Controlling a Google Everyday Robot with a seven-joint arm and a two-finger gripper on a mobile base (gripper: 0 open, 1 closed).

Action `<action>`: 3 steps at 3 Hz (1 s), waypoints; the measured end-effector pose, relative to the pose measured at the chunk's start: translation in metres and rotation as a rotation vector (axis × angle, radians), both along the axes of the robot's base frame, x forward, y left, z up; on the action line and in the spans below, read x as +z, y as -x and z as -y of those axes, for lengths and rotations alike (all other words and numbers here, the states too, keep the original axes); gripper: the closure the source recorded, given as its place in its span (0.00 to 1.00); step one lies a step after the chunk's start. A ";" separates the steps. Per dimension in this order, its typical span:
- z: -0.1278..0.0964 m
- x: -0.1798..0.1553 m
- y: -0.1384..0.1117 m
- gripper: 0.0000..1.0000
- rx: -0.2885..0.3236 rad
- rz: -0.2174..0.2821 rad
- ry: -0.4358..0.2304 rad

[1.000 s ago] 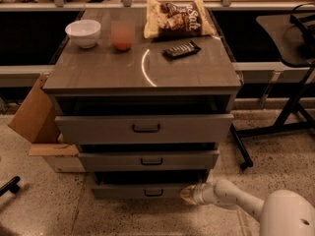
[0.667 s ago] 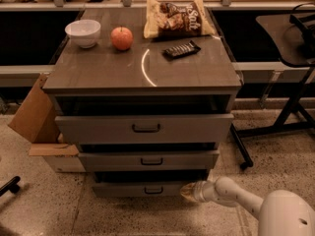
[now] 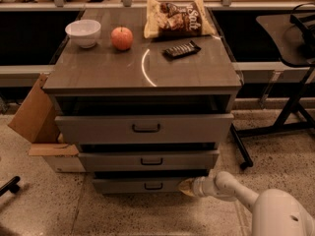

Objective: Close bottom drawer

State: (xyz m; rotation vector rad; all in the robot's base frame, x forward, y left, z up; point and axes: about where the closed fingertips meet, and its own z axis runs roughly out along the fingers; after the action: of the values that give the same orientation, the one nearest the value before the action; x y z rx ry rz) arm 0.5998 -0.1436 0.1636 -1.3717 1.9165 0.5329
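Note:
The bottom drawer (image 3: 138, 185) is the lowest, narrowest grey-brown front, with a small dark handle (image 3: 153, 186). It stands slightly pulled out, with a dark gap above it. My gripper (image 3: 186, 187) is at the right end of that drawer front, touching or almost touching it, low near the floor. My white arm (image 3: 236, 191) reaches in from the lower right. The middle drawer (image 3: 147, 161) and the top drawer (image 3: 145, 128) are also pulled out, each farther than the one below.
On the cabinet top (image 3: 98, 68) are a white bowl (image 3: 83, 32), an apple (image 3: 121, 38), a chip bag (image 3: 177, 17) and a dark bar (image 3: 181, 49). A cardboard box (image 3: 37, 122) stands at the left. A black stand (image 3: 275, 127) is at the right.
The camera view has not shifted. My gripper stays at the right end of the bottom drawer front; the drawer has been pushed in a little.

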 end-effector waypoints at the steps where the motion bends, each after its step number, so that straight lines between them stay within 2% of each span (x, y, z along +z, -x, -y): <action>1: -0.003 -0.001 -0.009 1.00 0.007 -0.001 -0.018; 2: -0.003 0.001 -0.013 1.00 0.020 0.003 -0.031; 3: 0.010 0.015 0.008 1.00 0.139 0.019 -0.045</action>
State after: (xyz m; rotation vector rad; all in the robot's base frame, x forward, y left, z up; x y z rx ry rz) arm 0.5922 -0.1538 0.1786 -1.4828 1.7920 0.6238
